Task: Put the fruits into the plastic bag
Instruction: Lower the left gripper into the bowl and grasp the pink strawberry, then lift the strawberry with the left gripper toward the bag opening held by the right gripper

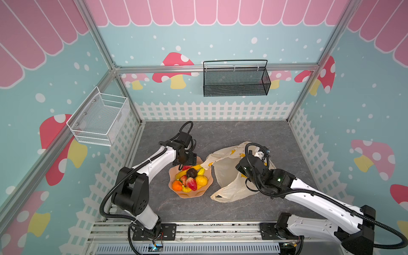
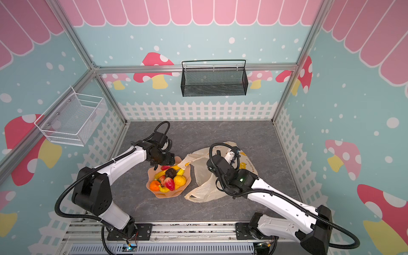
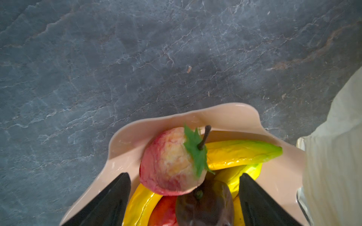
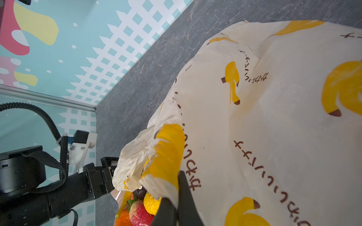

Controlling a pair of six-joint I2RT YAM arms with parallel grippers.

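The left gripper (image 3: 184, 174) hangs low over the far side of a peach wavy-edged plate (image 3: 225, 115), its jaws spread wide and clamping nothing. The fruits (image 1: 191, 178) are all heaped on that plate. In the left wrist view a dark brown fruit (image 3: 205, 203) sits in the gap between the two black fingers (image 3: 109, 201). A red fruit lies under it, and yellow bananas (image 3: 242, 152) run past either finger. Just beyond the fingertips lies a pink-red fruit with a green leaf (image 3: 168, 162), touching the brown one. Ahead of the jaws is bare grey table (image 3: 137, 58). Just beside the plate lies the plastic bag (image 4: 274, 117), cream with printed bananas, and one corner of it reaches over the plate's rim in both top views. The right gripper (image 4: 177, 187) stands over the bag with its jaws pressed together, pinching a fold of the film. The rest of the bag billows ahead of them, and the heap of fruit shows just beside the closed fingertips.
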